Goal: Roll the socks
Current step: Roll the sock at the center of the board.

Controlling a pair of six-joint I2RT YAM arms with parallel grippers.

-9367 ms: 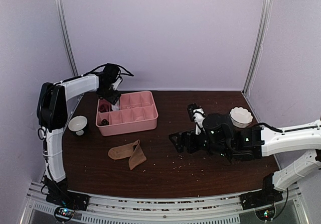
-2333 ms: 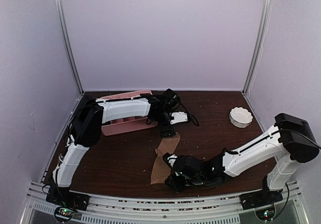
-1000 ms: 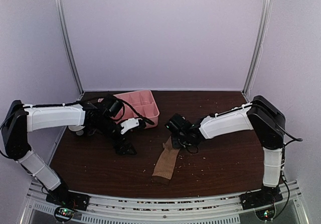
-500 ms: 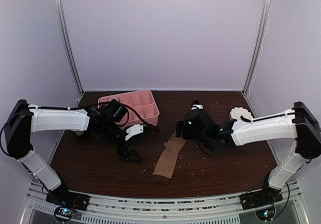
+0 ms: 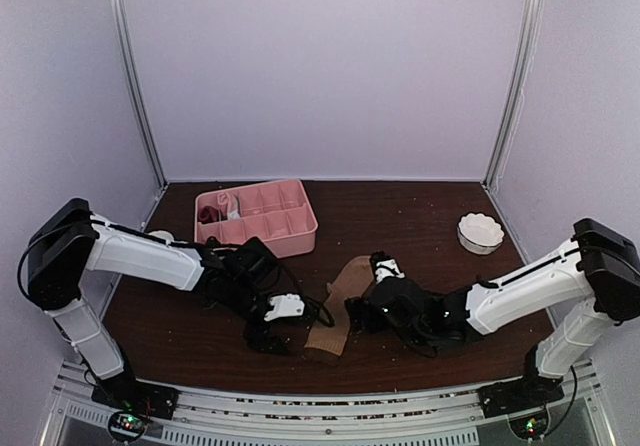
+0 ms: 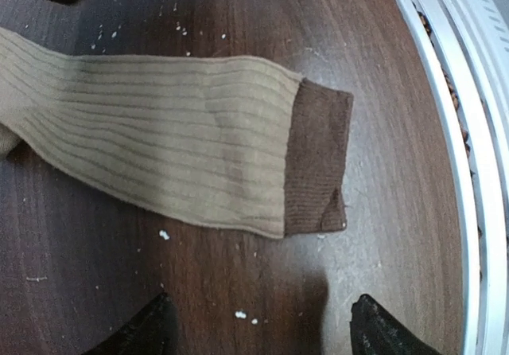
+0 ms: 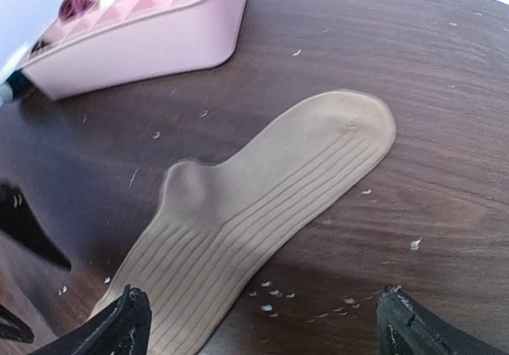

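Observation:
The tan ribbed socks (image 5: 336,306) lie flat as one long strip on the dark table, toe end far, brown cuff near. In the left wrist view the brown cuff (image 6: 318,162) lies just ahead of my left gripper (image 6: 258,339), which is open with only bare table between its fingertips (image 6: 139,335). The left gripper (image 5: 272,336) sits left of the cuff end. My right gripper (image 7: 266,327) is open low over the socks (image 7: 262,204), whose leg part runs past its left fingertip (image 7: 119,323). From above, the right gripper (image 5: 356,314) is at the strip's right side.
A pink divided tray (image 5: 290,234) stands at the back left, also seen as the tray (image 7: 159,40), with a dark red bundle (image 5: 210,213) in one cell. A white bowl (image 5: 480,233) sits at the right. Pale crumbs dot the table. The metal front rail (image 6: 469,172) is close to the cuff.
The right gripper has let go of the sock's far end and dropped back beside the strip's middle. The left gripper has swung from near the tray to the cuff end.

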